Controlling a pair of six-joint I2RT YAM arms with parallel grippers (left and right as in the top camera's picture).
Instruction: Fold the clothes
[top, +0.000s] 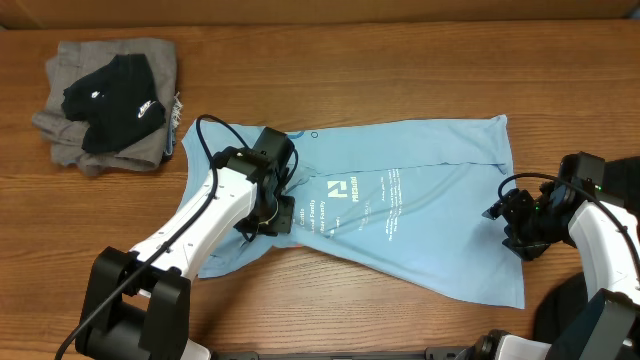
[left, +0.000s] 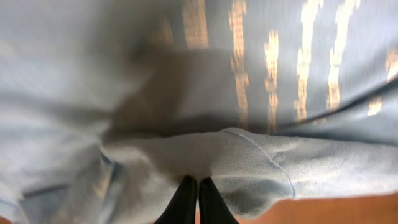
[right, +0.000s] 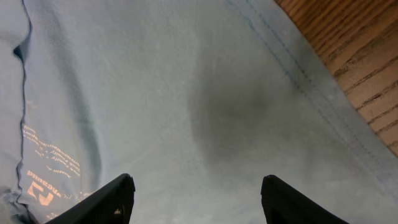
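Left arm (top: 190, 225) is reaching diagonally inward from the near left, wrist angling downward. Left gripper (left: 198, 186) is holding its jaws pressed together on a fold of the blue shirt (left: 261, 162). Right arm (top: 600, 225) is reaching in from the near right. Right gripper (right: 196, 180) is pointing downward, its jaws standing wide apart.

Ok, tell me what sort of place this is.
Probably a robotics lab bench set up for laundry folding: a wooden table, a light blue T-shirt spread between robot arms, and a pile of folded clothes in the corner.
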